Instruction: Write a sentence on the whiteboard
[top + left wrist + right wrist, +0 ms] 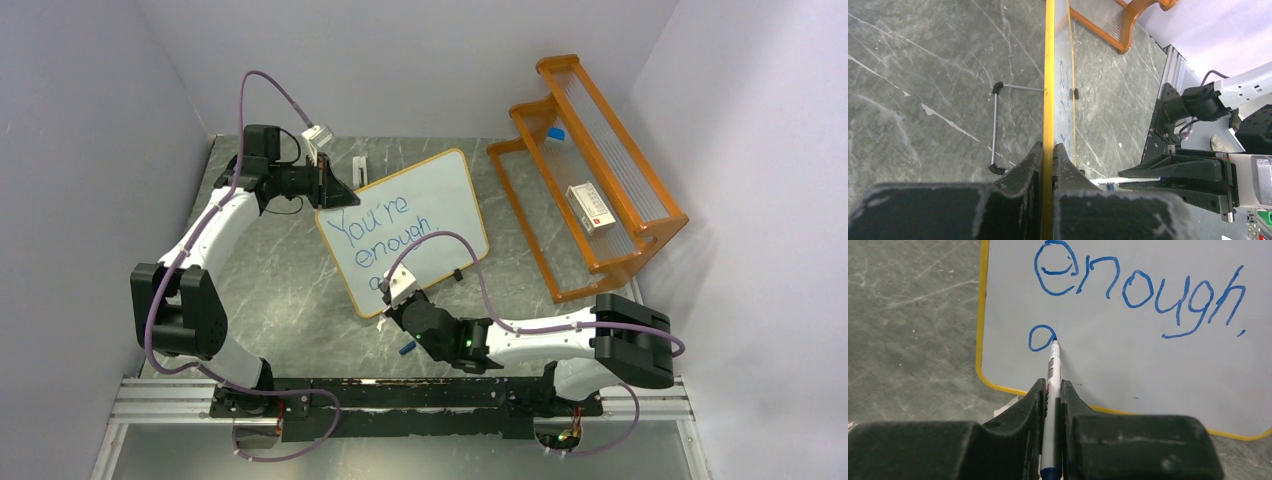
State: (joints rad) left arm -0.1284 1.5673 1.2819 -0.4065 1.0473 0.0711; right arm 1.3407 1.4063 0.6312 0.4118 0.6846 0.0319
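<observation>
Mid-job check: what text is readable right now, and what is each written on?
"You're": blue ink, top line of the whiteboard.
"enough,": second line, same board.
"o" or a started "a": third line, at the tip of the marker.
Print on the white box in the orange rack: too small to read.
Print on the marker barrel: blurred.

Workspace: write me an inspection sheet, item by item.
Surface: grey marbled table.
Job's things: whiteboard reads "You're enough," in blue; marker tip touches it at a round letter on a third line.
Clutter: orange rack at right, a small white box on it.
Grippers: left gripper shut on the whiteboard's frame; right gripper shut on the marker.
Cables: purple cables loop over both arms; the right one arcs above the board.
Surroundings: plain pale walls; metal rail at near edge.
</observation>
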